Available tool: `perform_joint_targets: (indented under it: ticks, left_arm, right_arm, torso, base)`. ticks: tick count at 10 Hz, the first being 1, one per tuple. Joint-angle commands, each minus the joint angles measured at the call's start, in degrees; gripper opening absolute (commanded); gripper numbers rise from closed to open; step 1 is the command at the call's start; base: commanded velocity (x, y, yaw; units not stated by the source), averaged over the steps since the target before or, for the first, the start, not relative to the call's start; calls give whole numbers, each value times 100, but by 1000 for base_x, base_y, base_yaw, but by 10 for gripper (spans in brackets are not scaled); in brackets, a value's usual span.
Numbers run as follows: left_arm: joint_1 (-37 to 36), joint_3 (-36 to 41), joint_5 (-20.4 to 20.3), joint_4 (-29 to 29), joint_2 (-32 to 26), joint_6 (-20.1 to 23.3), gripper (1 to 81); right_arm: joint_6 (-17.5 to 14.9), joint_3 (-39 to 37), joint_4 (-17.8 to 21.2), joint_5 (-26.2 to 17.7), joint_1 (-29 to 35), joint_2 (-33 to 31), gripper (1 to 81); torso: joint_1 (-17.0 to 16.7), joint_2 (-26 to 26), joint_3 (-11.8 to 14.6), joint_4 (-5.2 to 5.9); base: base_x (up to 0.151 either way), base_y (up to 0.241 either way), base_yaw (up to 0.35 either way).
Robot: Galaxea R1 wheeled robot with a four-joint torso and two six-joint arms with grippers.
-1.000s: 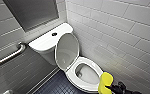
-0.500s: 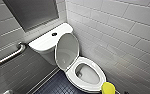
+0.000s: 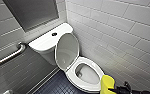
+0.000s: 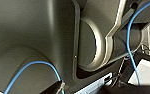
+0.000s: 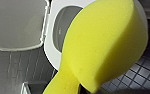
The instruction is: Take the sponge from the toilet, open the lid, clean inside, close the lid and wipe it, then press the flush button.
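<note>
a: where's the sponge?

b: in the right gripper. its fingers are closed on the sponge's narrow middle. it hangs in the air just off the front rim of the toilet, at about 4 o'clock from the bowl.

a: and the lid?

b: up, leaning back against the tank at the bowl's 11 o'clock. so i'd judge the step in hand is cleaning inside.

a: how to do it well?

b: carry the sponge toward 10 o'clock over the seat, dip below the rim and lead with the free rounded end. the foam is soft and narrows where it's squeezed. light pressure and a sweep along the curve should work, while a hard push would likely fold it. keep the hard fingers off the ceramic.

a: what about the surfaces?

b: the seat and lid are smooth, glossy white. the bowl is a deep oval with sloping walls. the lid looks thin and only propped, so a knock from the arm could tip it down.

a: and the flush button?

b: it's small, dark and round, on the flat tank top at the lid's 11 o'clock, well apart from the sponge. the floor is dark small square tile.
</note>
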Motion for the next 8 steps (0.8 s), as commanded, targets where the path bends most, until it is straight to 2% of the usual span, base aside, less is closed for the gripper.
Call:
perform_joint_targets:
  ticks: [1, 3, 5, 8]
  left_arm:
    - [163, 139, 540, 42, -49, 39, 811]
    - [163, 130, 540, 34, -49, 31, 811]
    - [163, 130, 540, 16, -75, 31, 811]
    - [163, 139, 540, -2, -75, 31, 811]
  right_arm:
    - [348, -398, 120, -1042, 1475, 675, 10]
    - [418, -1090, 129, -1393, 1828, 1569, 10]
    - [453, -1722, 138, -1473, 2003, 2368, 10]
    - [884, -2683, 111, -1473, 2206, 3435, 10]
  torso:
    - [0, 0, 0, 0]
    - [0, 0, 0, 0]
    - [0, 0, 0, 0]
    - [0, 0, 0, 0]
  base:
    - [0, 0, 0]
    - [0, 0, 0]
    - [0, 0, 0]
    - [0, 0, 0]
